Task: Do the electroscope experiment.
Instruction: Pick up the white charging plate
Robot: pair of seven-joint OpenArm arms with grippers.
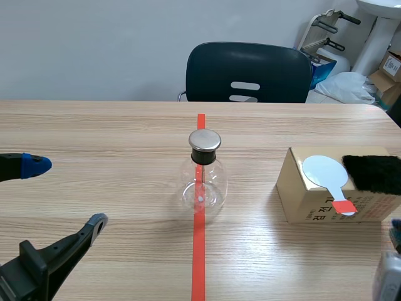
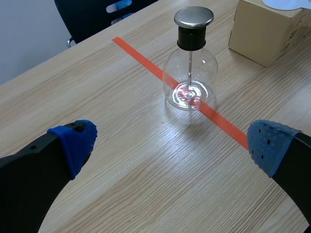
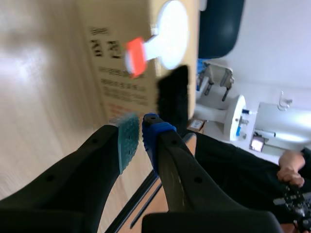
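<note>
Centrally, electroscope flask (image 1: 200, 183) stands on tape (image 1: 198, 263) (white paddle (image 1: 322, 172) atop box (image 1: 299, 202))

- The left claw (image 1: 67, 193) hangs low over the counter (image 1: 94, 125), well left of the flask (image 1: 203, 179) and nearer the robot, aimed toward it.
- Its blue-padded fingers (image 2: 75, 141) are spread wide, holding nothing.
- The right claw (image 3: 141, 136) sits far right of the flask, rolled sideways, its pads nearly meeting with nothing between them.
</note>
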